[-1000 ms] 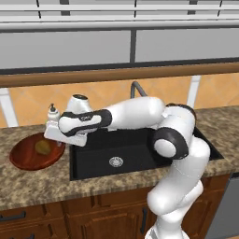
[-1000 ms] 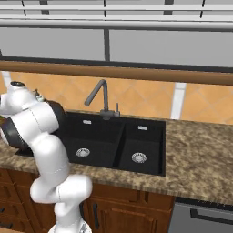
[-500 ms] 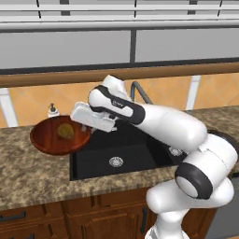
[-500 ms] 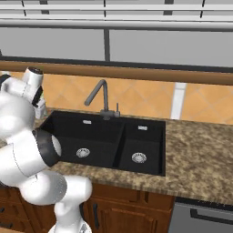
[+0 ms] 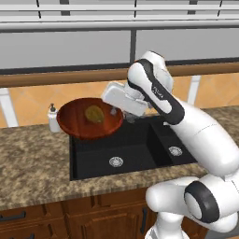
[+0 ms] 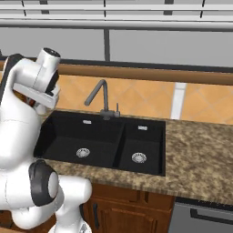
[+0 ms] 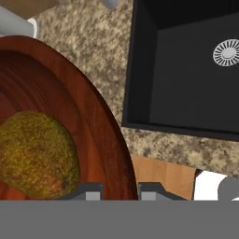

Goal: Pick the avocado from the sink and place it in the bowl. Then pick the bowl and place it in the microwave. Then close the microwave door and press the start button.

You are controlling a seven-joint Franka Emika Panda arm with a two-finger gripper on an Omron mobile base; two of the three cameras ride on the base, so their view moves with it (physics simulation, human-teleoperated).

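Bowl in the air, avocado inside

My tool (image 5: 122, 113) pinches the rim of the bowl (image 5: 74, 122) and holds it up over the left edge of the sink (image 5: 135, 151) and the worktop (image 5: 32, 163). The avocado (image 5: 94, 113) sits in the bowl. I think the microwave trip, door and start button are left.

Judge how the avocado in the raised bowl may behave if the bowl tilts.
The avocado looks rounded and loose, so it would probably roll. The bowl is shallow, so a steep tilt might spill it. The gripper pinches only the rim, so the bowl may sag.
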